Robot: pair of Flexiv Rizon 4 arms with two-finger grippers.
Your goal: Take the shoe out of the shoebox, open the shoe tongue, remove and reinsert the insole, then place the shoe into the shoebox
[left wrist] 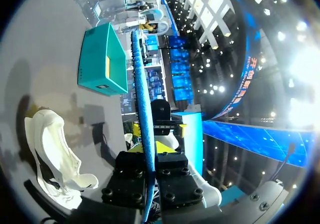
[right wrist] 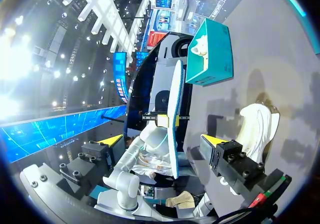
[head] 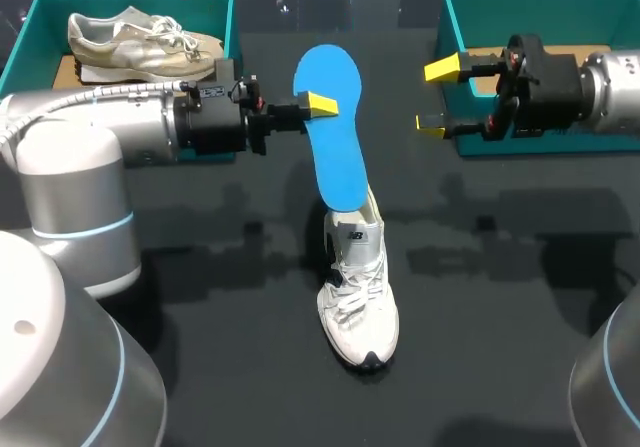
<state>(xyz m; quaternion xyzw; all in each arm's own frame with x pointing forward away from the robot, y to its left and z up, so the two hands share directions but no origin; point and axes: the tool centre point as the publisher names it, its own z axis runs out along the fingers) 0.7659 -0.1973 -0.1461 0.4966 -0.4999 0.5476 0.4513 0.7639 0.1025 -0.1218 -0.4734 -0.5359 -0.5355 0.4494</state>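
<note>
Black table (head: 500, 297), beige sneaker (head: 140, 42) lying inside far-left teal box (head: 215, 12)

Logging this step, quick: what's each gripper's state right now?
Left gripper: shut on the blue insole.
Right gripper: open, holding nothing.

**Insole held flat high above the middle of the bench**

The blue insole (head: 333, 132), pinched by the left end effector (head: 318, 105), is hanging level with its near end well above the white shoe (head: 358, 292) and blocking the straight line between the arms. The right end effector (head: 437, 97), fingers spread, is hovering by the right shoebox (head: 540, 7), with open air lying between it and the insole. Bench (head: 500, 267) on either side of the shoe is offering passage. A second shoe (head: 140, 42) is filling much of the left shoebox (head: 130, 7).
</note>
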